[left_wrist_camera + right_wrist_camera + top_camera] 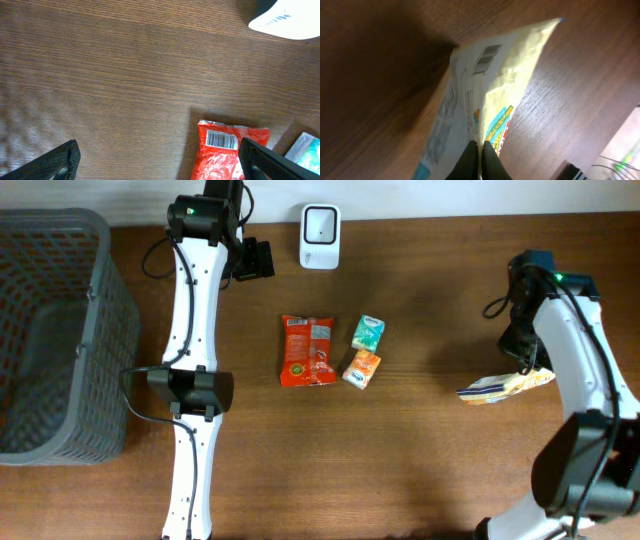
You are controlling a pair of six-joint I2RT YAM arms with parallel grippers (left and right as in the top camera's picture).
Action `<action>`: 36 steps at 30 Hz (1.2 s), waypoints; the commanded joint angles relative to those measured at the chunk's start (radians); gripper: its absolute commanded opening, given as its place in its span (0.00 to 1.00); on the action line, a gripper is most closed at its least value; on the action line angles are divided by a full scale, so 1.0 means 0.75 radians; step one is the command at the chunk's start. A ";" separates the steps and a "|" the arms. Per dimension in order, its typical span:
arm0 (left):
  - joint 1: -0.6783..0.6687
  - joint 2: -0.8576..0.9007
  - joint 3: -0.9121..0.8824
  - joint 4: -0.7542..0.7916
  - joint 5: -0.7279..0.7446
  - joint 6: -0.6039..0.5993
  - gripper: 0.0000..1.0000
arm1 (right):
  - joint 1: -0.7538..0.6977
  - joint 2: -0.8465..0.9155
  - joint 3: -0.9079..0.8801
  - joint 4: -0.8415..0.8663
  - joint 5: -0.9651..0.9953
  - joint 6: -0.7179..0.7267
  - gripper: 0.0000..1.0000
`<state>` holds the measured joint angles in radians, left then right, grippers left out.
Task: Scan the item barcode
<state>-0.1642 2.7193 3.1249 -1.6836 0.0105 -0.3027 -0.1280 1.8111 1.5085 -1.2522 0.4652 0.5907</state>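
My right gripper (479, 155) is shut on the edge of a pale yellow snack packet (490, 95), whose barcode (486, 59) faces the wrist camera. In the overhead view this packet (505, 385) hangs at the right of the table under my right gripper (525, 365). The white barcode scanner (320, 236) stands at the back centre, and its edge (285, 20) shows in the left wrist view. Left of it my left gripper (255, 260) is open and holds nothing. Its fingers (65, 160) stand wide apart over bare wood (160, 159).
A red packet (308, 350) lies mid-table, its barcode (221, 140) visible. A green packet (367, 332) and an orange packet (361, 368) lie to its right. A grey mesh basket (50, 330) fills the left edge.
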 commanded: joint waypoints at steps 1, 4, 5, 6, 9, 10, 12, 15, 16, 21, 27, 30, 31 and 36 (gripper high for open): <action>-0.004 -0.004 0.006 -0.001 -0.010 0.007 0.99 | 0.044 0.128 -0.007 0.023 0.095 0.001 0.04; -0.004 -0.004 0.006 -0.001 -0.010 0.007 0.99 | 0.138 0.257 -0.007 0.086 0.095 0.000 0.04; -0.004 -0.004 0.006 -0.001 -0.010 0.007 0.99 | 0.188 0.298 -0.007 0.115 0.095 0.000 0.04; -0.004 -0.004 0.006 -0.001 -0.010 0.007 0.99 | 0.235 0.320 -0.007 0.148 0.097 0.000 0.04; -0.004 -0.004 0.006 -0.001 -0.010 0.007 0.99 | 0.362 0.328 -0.002 0.210 0.154 0.001 0.04; -0.004 -0.004 0.006 -0.001 -0.010 0.007 0.99 | 0.403 0.328 0.009 0.209 0.183 0.001 0.04; -0.004 -0.004 0.006 -0.001 -0.010 0.007 0.99 | 0.444 0.325 0.031 0.182 0.178 0.001 0.04; -0.004 -0.004 0.006 -0.001 -0.010 0.007 0.99 | 0.451 0.324 0.119 0.082 0.014 -0.042 0.42; -0.004 -0.004 0.006 -0.001 -0.010 0.007 0.99 | 0.451 0.324 0.168 0.043 -0.071 -0.115 0.60; -0.004 -0.004 0.006 -0.001 -0.010 0.007 0.99 | 0.451 0.327 0.260 0.119 -0.469 -0.168 1.00; -0.004 -0.004 0.006 -0.001 -0.010 0.007 0.99 | 0.451 0.440 0.252 0.216 -0.506 0.098 1.00; -0.004 -0.004 0.006 -0.001 -0.010 0.007 0.99 | 0.451 0.548 0.252 0.214 -0.474 0.097 1.00; -0.004 -0.004 0.006 -0.001 -0.010 0.007 0.99 | 0.451 0.574 0.252 0.213 -0.466 0.097 0.98; -0.004 -0.004 0.006 -0.001 -0.010 0.007 0.99 | 0.451 0.594 0.256 0.181 -0.430 0.096 0.43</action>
<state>-0.1642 2.7193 3.1249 -1.6836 0.0105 -0.3027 0.2058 2.2200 1.6928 -1.1141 0.1501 0.6529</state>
